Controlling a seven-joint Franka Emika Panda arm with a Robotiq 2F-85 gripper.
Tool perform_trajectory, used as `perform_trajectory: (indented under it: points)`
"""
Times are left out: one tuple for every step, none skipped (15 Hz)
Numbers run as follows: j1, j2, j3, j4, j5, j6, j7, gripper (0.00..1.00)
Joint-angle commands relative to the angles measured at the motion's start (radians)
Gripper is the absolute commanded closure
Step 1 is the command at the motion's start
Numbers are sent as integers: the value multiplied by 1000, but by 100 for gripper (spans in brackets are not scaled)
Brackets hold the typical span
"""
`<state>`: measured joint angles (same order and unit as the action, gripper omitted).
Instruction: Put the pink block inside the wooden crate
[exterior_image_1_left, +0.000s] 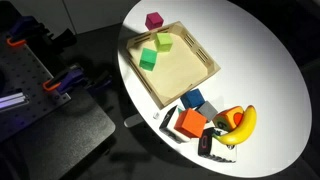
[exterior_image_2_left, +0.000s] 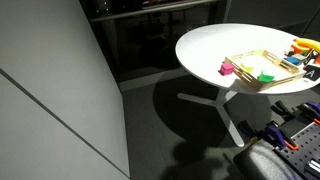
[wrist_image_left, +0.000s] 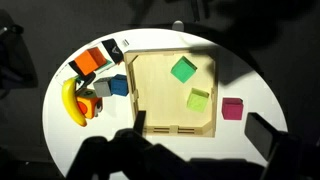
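1. The gripper (wrist_image_left: 190, 150) hangs high over the table (wrist_image_left: 60, 125) and holds nothing. Its jaws look spread apart, though in the wrist view they are only dark shapes, so I am not sure how wide.
2. The pink block (wrist_image_left: 232, 108) sits on the bare table just outside the wooden crate (wrist_image_left: 160, 100), near one corner and not touching the rim. Move over it first, then go straight down, with the jaws square to two flat faces.
3. Close on the block low on its sides. I judge it light and firm, so a modest grip should do.
4. Lift it above the low rim before moving sideways, since dragging it could catch the wood.
5. Two green blocks (wrist_image_left: 183, 69) already lie inside the crate. Aim for the bare floor beside them.
6. Farthest off, the banana (wrist_image_left: 72, 100) and the orange block (wrist_image_left: 90, 62) lie beyond the crate, out of the way.
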<state>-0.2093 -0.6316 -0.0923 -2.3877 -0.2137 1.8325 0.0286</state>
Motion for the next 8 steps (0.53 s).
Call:
perform_trajectory:
  points:
    - [12, 0, -10, 4, -6, -4, 5, 0]
    - [12, -2, -10, 4, -6, -4, 5, 0]
    - [12, -2, -10, 4, -6, -4, 5, 0]
    - [12, -2, -10, 4, -6, -4, 5, 0]
    - [12, 4, -12, 7, -3, 0, 6, 0]
    - [12, 16, -15, 9, -1, 10, 10, 0]
    - [12, 26, -18, 11, 1, 16, 10, 0]
    - [13, 36, -19, 13, 2, 24, 10, 0]
